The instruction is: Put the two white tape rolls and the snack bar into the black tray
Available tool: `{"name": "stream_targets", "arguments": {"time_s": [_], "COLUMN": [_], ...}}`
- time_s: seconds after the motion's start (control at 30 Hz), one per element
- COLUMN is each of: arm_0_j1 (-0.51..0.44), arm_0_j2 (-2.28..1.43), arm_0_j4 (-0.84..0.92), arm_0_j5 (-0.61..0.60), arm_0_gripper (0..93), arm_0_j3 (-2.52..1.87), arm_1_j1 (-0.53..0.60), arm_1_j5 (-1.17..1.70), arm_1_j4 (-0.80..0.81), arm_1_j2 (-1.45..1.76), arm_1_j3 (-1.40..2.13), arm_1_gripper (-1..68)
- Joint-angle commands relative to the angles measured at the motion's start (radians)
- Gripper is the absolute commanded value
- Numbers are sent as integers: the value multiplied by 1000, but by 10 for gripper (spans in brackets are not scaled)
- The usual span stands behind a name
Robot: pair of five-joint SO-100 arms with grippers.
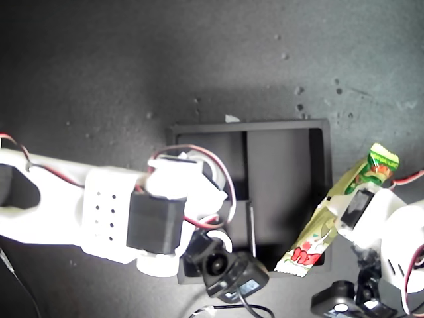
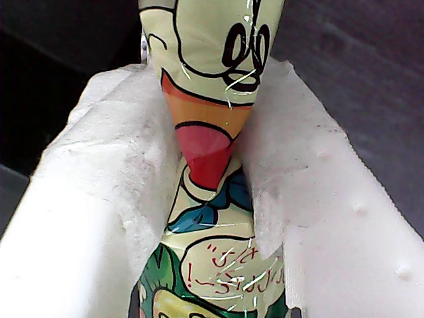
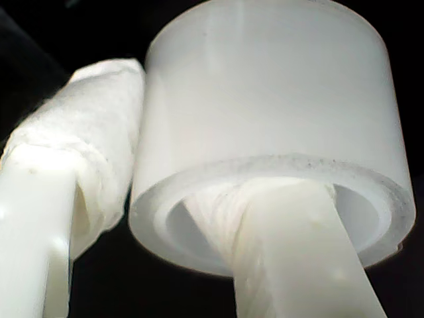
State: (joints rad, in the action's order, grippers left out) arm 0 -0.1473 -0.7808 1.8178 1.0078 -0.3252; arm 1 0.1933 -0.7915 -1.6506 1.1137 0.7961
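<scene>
My first gripper (image 2: 212,179) is clamped on the snack bar (image 2: 215,86). Its two white padded fingers (image 2: 112,192) look soft and fuzzy, and they squeeze the shiny, crinkly wrapper in the middle. The wrapper is pale yellow with cartoon drawings, a red patch and red writing.

In the exterior view, the snack bar (image 1: 334,215) is long and flat and hangs tilted at the exterior view's right, by the right wall of the black tray (image 1: 281,124). Its green crimped end points up and away from the tray. Its lower end sits over the tray's near right corner.

My second gripper (image 3: 172,218) holds a white tape roll (image 3: 265,99). One finger (image 3: 291,258) goes through the round hole and the other padded finger presses on the smooth outside wall. The roll is a thick, round, milky white ring.

In the exterior view, the second arm (image 1: 99,212) reaches in from the left over the tray's left part and hides the roll. The tray is square, flat black, with raised walls and dividers. The table (image 1: 132,59) is dark grey and speckled.
</scene>
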Motion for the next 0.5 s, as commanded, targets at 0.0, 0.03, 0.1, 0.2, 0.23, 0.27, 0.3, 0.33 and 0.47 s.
{"name": "stream_targets", "arguments": {"time_s": [0.0, 0.03, 0.1, 0.2, 0.23, 0.27, 0.3, 0.33, 0.47], "arm_0_j1": [21, 23, 31, 37, 38, 38, 37, 32, 14], "arm_0_j2": [20, 31, 44, 57, 61, 63, 64, 63, 38], "arm_0_j4": [15, 15, 15, 15, 15, 15, 15, 15, 15], "arm_0_j5": [-11, -11, -11, -14, -17, -18, -20, -20, -6], "arm_0_gripper": [2, 2, 2, 2, 2, 2, 4, 7, 83], "arm_0_j3": [89, 101, 115, 138, 146, 150, 150, 146, 114], "arm_1_j1": [9, 9, 6, -3, -5, -6, -9, -14, -46], "arm_1_j5": [58, 64, 74, 81, 87, 92, 94, 95, 97], "arm_1_j4": [37, 48, 69, 98, 106, 114, 120, 123, 127], "arm_1_j2": [11, 11, 11, 11, 11, 11, 11, 11, 11], "arm_1_j3": [3, 6, 12, 18, 17, 15, 14, 14, 11], "arm_1_gripper": [-5, -5, -5, -5, -5, -5, -5, -5, -5]}}
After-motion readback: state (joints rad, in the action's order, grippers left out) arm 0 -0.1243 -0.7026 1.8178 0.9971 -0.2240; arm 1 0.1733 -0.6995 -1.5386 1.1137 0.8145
